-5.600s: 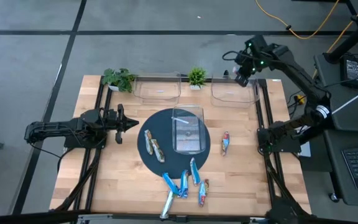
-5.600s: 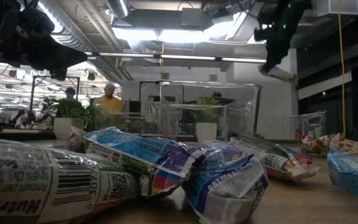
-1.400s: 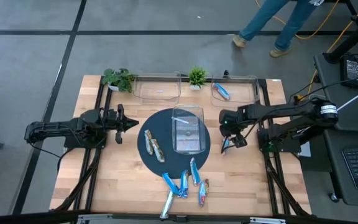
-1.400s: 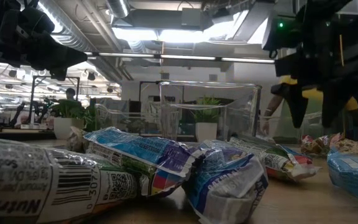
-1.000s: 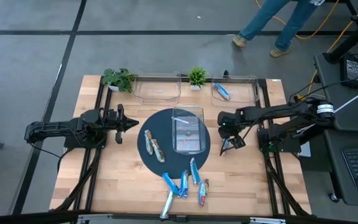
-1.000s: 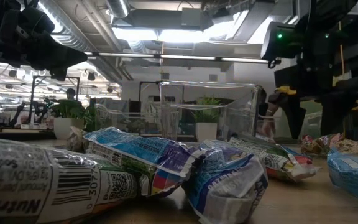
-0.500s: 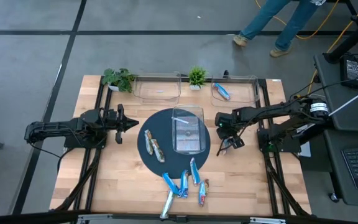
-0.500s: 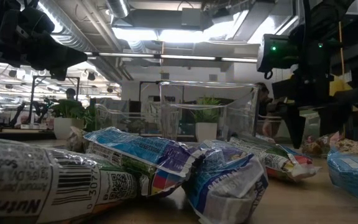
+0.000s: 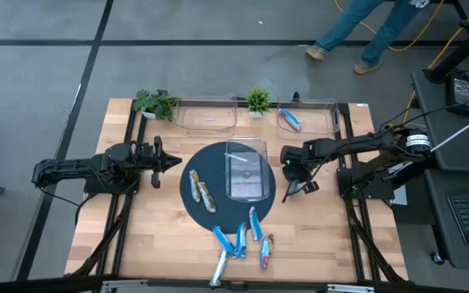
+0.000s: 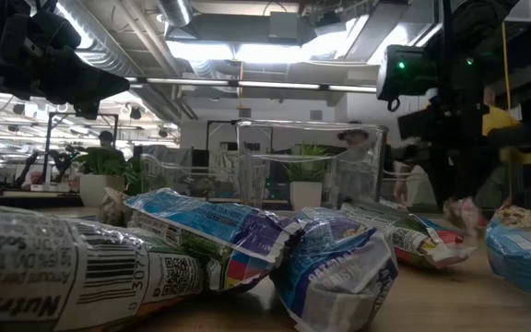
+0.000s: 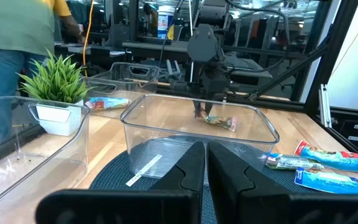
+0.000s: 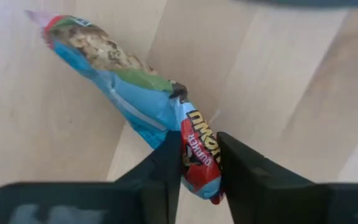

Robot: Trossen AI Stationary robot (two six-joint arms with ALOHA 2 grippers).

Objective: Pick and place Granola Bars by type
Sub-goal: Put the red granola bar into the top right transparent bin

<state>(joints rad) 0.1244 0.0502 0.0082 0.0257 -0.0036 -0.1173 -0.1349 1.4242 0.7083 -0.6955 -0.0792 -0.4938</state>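
Note:
A blue and red granola bar [image 12: 135,93] lies flat on the wooden table, right of the dark round mat [image 9: 194,203]. My right gripper [image 12: 199,171] points down over it, its fingers closing on the bar's red end; in the high view this gripper [image 9: 294,185] hides most of the bar. Left of the mat, my left gripper [image 9: 169,160] waits level and shut. Two brown bars [image 9: 202,193] lie on the mat. Several blue bars [image 9: 240,238] lie near the table's front edge. My right gripper has the bar's red end [image 12: 201,144] between its two fingers [image 12: 166,163], one on each long side. The fingers come from above, pointing down, and lie across the bar. The bar lies on the table, its blue part stretching away from the fingers.
A clear bin [image 9: 246,169] stands on the mat, just left of my right gripper. Two more clear bins [image 9: 206,116] [image 9: 320,122] stand at the far edge, the right one holding a blue bar [image 9: 290,120]. Small potted plants [image 9: 157,103] [image 9: 258,100] stand beside them.
My right gripper is closing its fingers onto the blue and red bar, which has stayed on the table. A person has walked through the room behind the table.

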